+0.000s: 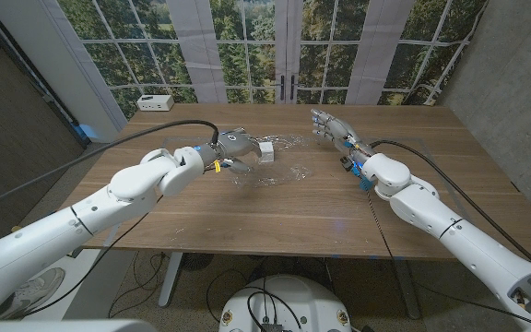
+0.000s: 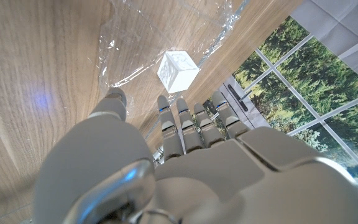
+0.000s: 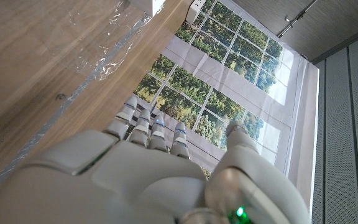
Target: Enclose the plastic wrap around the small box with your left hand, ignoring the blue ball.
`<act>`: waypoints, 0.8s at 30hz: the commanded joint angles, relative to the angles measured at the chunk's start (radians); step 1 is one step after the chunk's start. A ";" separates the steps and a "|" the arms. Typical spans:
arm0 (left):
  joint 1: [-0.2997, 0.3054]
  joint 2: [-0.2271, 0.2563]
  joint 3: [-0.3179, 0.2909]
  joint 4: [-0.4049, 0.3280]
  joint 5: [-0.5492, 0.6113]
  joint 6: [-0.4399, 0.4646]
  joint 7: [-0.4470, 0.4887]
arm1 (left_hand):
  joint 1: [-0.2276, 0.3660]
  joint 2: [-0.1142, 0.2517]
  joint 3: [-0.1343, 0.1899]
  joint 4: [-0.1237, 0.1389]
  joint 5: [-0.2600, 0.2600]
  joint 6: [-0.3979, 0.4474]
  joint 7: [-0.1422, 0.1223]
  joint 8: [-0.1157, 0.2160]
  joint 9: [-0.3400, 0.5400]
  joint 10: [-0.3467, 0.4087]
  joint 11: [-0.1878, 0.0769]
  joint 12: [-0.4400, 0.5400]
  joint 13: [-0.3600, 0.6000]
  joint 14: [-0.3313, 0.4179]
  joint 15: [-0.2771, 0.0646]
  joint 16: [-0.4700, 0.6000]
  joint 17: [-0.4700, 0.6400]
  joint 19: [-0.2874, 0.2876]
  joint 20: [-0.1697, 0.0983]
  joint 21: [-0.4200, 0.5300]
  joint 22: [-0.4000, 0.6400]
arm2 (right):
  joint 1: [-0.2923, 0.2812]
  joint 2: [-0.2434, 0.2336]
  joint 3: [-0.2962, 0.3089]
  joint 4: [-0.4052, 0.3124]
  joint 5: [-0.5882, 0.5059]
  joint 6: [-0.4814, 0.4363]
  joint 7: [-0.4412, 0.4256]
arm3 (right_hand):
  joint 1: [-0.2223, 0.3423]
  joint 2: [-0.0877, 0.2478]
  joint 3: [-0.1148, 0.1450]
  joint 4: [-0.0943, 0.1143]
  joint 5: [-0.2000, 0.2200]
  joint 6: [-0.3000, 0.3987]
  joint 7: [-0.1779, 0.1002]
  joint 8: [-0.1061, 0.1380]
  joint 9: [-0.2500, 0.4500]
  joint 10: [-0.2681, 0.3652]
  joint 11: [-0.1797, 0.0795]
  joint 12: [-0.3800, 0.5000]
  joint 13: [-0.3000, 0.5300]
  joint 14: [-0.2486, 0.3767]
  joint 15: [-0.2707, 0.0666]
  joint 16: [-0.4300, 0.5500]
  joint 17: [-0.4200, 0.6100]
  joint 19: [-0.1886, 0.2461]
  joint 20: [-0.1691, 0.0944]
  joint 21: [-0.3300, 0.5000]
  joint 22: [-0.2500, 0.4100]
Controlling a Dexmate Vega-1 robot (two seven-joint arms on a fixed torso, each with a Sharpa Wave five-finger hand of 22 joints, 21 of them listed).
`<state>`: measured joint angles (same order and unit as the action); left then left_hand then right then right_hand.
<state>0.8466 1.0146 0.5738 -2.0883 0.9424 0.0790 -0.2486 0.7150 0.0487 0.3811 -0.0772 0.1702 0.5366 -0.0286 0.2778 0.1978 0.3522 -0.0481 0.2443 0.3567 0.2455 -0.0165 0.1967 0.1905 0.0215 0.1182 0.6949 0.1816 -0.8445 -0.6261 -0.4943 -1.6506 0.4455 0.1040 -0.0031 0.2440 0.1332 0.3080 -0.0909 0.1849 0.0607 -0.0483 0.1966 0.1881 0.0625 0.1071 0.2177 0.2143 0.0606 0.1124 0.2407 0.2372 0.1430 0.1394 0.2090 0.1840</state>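
I see a wooden table (image 1: 275, 207) in front of a wall of windows with trees behind. The plastic wrap (image 1: 279, 171) lies spread and crinkled on the wood near the middle, and the small white box (image 1: 266, 150) sits on it, uncovered. My left hand (image 1: 231, 148) is just beside the box on its left, fingers (image 2: 185, 127) spread and pointing at it, holding nothing. My right hand (image 1: 332, 127) stands well apart across the sheet, fingers apart, empty. A white device (image 1: 156, 102) sits at the far left corner
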 commanded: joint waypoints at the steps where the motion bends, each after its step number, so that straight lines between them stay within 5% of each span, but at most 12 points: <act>1: 0.041 0.028 -0.038 -0.031 -0.007 0.032 -0.088 | 0.003 -0.007 0.002 -0.008 0.005 0.013 -0.003 0.009 0.004 0.011 -0.001 0.004 -0.001 0.006 -0.002 0.006 0.003 0.003 0.010 -0.003 0.003 | 0.006 0.005 -0.004 -0.008 -0.015 0.008 -0.005 | 0.006 0.005 -0.001 -0.002 -0.003 0.006 -0.003 0.000 0.002 0.006 0.003 -0.003 0.000 0.007 0.001 0.003 0.002 0.003 0.009 0.007 0.003; 24: -0.038 0.001 0.024 0.036 0.078 0.013 -0.236 | 0.045 -0.007 0.006 -0.050 0.008 0.051 -0.016 0.007 0.004 0.008 -0.010 -0.001 -0.012 -0.003 -0.006 0.004 -0.003 0.013 0.007 -0.011 0.002 | 0.011 0.013 -0.005 0.013 -0.008 0.011 0.003 | 0.007 0.005 -0.001 -0.002 -0.004 0.007 -0.002 0.000 0.002 0.007 0.002 -0.004 0.000 0.008 0.002 0.003 0.002 0.004 0.008 0.007 0.002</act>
<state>0.8460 1.0310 0.5643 -2.0881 0.9696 0.1112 -0.4223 0.7422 0.0433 0.3849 -0.1163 0.1741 0.5848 -0.0410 0.2816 0.1977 0.3612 -0.0499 0.2441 0.3438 0.2455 -0.0164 0.1967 0.1858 0.0269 0.1234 0.6876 0.1817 -0.8376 -0.6182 -0.4988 -1.6549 0.4331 0.1101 -0.0061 0.2440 0.1332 0.3080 -0.0909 0.1810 0.0607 -0.0483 0.1966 0.1881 0.0625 0.1071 0.2177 0.2143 0.0642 0.1088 0.2407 0.2372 0.1430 0.1394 0.2090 0.1840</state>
